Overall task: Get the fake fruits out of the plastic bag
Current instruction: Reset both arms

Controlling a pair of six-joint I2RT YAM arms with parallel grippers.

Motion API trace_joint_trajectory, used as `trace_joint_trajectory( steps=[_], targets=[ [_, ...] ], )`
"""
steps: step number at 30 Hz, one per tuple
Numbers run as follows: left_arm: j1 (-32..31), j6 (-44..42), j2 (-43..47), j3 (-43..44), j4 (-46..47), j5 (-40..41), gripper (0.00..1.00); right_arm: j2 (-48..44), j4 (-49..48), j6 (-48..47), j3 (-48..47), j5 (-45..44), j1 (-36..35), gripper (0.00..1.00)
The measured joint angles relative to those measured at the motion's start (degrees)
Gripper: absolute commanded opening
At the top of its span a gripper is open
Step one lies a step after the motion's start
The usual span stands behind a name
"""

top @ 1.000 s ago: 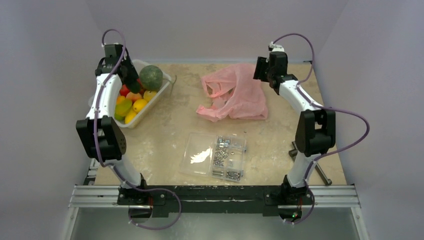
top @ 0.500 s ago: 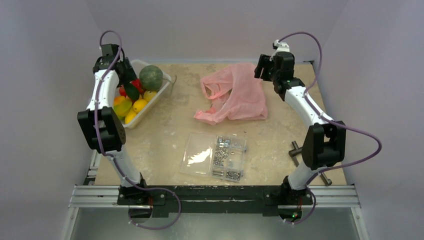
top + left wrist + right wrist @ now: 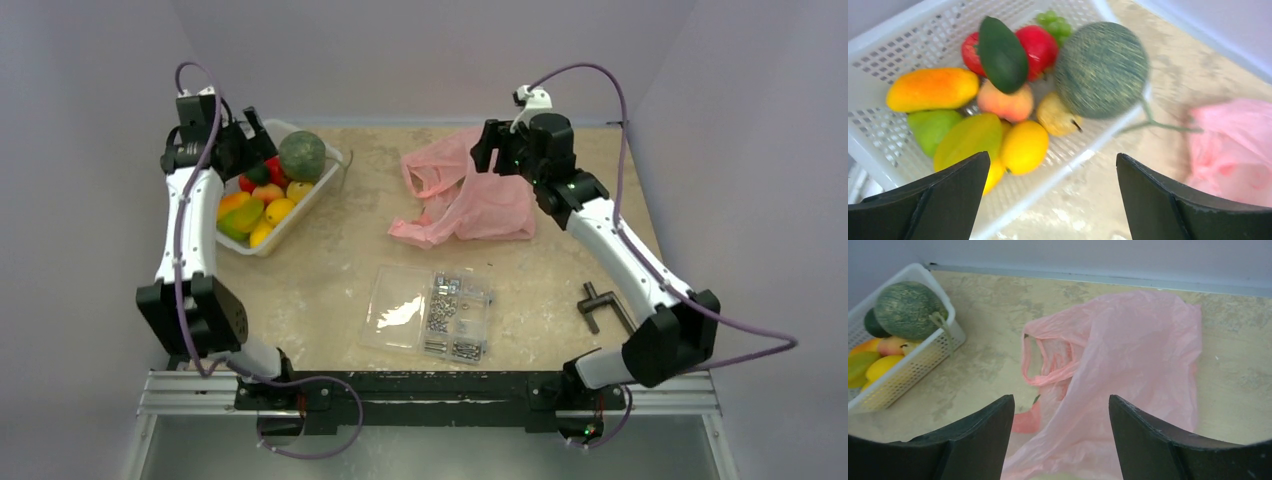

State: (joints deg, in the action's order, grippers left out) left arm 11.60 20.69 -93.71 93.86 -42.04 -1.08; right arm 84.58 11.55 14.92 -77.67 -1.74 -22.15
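- Viewing from the top camera: the left tool (image 3: 252,128) hangs over the far end of the white basket (image 3: 327,178), at the table's (image 3: 330,260) far left.
- The grey-green melon (image 3: 302,155) lies in the basket's far corner, with the smaller fake fruits (image 3: 262,205) beside it. None is in the pink plastic bag (image 3: 485,205).
- The plastic bag lies crumpled and nearly flat at far centre-right. The right tool (image 3: 488,152) hovers at its far edge.
- A clear screw case (image 3: 430,310) lies nearer the arm bases, well apart from the bag.
- Left wrist camera: the left tool (image 3: 1052,165) is spread wide, with nothing between its fingers. Below it, the melon (image 3: 1101,70) rests against the basket rim (image 3: 893,40), touching a red fruit and a pear. A corner of the bag (image 3: 1233,150) shows at right.
- Right wrist camera: the right tool (image 3: 1060,405) is spread above the plastic bag (image 3: 1128,355) and grips nothing. The loop handles point towards the basket (image 3: 923,360). The melon (image 3: 908,310) sits there, apart from the bag.
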Motion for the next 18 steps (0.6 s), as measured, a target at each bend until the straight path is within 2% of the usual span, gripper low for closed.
trace_joint_trajectory(
  steps=[2,3,4,5,12,18],
  targets=[
    [0.0,1.16,6.64,-3.76,0.66,-3.41,0.96,-4.63,1.25,0.42,0.98,0.76,-0.13,0.8],
    [0.0,1.57,10.71,-5.95,0.81,-5.35,0.96,-6.62,1.68,0.61,1.42,1.03,0.04,0.91],
    [-0.02,2.29,15.08,-8.0,0.9,-7.37,0.96,-9.11,2.16,0.72,2.01,1.33,0.2,0.97],
    [-0.04,2.67,18.6,-9.51,1.11,-8.87,0.96,-11.58,3.19,0.94,2.32,1.51,0.46,0.99],
    [-0.04,4.28,43.39,-15.04,0.48,-17.66,0.98,-27.1,6.54,1.99,4.96,3.28,0.68,0.99],
    [-0.04,4.42,62.45,-17.35,2.19,-20.15,1.0,-37.94,9.53,4.39,5.68,3.74,0.68,0.99]
  ],
)
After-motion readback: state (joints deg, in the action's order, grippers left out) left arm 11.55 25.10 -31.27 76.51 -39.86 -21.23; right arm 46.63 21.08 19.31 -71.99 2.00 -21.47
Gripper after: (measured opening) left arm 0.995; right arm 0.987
